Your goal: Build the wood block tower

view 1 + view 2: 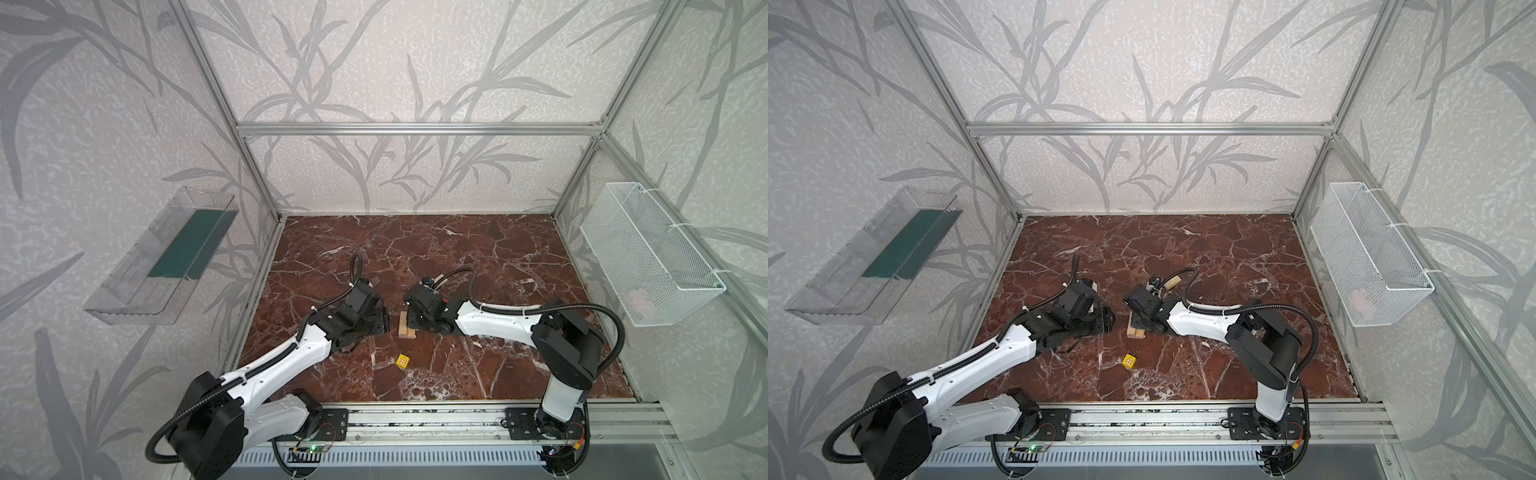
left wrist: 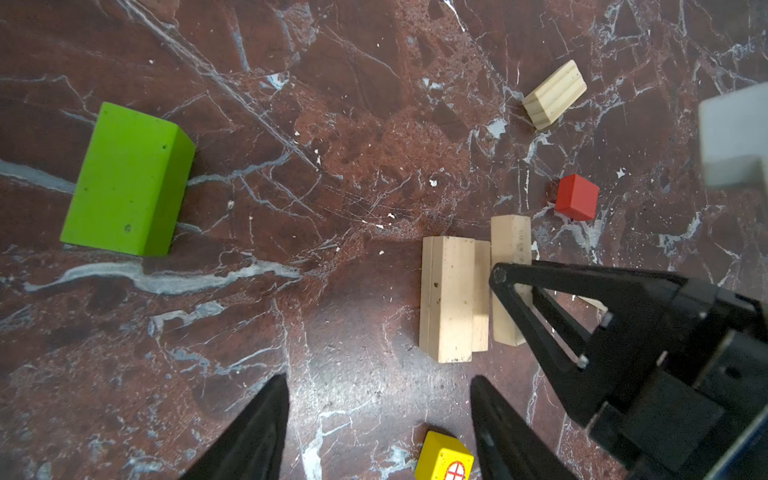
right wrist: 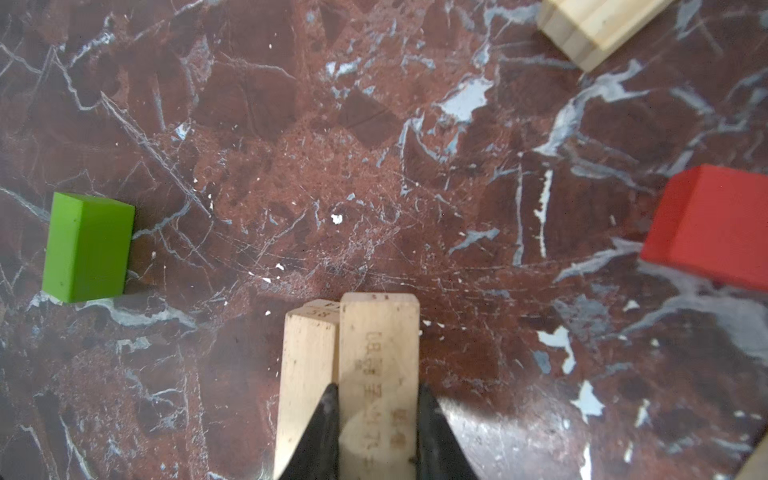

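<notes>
Marked cube [image 1: 403,360] lies before the bars [image 1: 405,329].

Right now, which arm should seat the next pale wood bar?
Right: the right pincer is shut on the pale printed wood bar beside the stacked pale bars; the left pincer hangs open, empty.

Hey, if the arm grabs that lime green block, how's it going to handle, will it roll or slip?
The lime-green block looks like solid painted wood, so it is probably rigid and fairly light. Its flat faces and square edges suggest it would slide rather than roll when pushed. The smooth paint may be slightly slick in a grip.
</notes>
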### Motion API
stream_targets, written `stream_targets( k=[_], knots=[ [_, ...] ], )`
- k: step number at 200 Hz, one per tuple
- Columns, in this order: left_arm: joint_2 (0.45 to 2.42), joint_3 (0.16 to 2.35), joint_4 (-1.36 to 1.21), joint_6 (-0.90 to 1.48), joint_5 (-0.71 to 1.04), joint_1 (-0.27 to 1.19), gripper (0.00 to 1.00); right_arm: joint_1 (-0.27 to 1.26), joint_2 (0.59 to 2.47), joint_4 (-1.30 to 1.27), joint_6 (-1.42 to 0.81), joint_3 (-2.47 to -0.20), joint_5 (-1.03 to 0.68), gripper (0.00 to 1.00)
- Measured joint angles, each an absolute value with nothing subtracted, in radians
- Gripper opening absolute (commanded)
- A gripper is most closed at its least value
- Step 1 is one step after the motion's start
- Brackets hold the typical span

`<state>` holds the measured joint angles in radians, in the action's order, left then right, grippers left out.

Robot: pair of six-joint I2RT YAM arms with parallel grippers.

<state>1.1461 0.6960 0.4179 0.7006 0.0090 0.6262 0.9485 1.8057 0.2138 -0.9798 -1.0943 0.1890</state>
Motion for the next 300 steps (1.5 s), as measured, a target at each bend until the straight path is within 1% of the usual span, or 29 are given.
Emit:
stream_targets(
  k=[201,300],
  knots=[
    [1.153,0.696,0.416,0.701,0.009,0.626,0.68,0.96,1.819,0.184,-1.013,-1.058,0.183,0.28],
    [1.154,0.696,0.414,0.701,0.009,0.626,0.68,0.97,1.818,0.184,-1.021,-1.057,0.183,0.36]
  ],
)
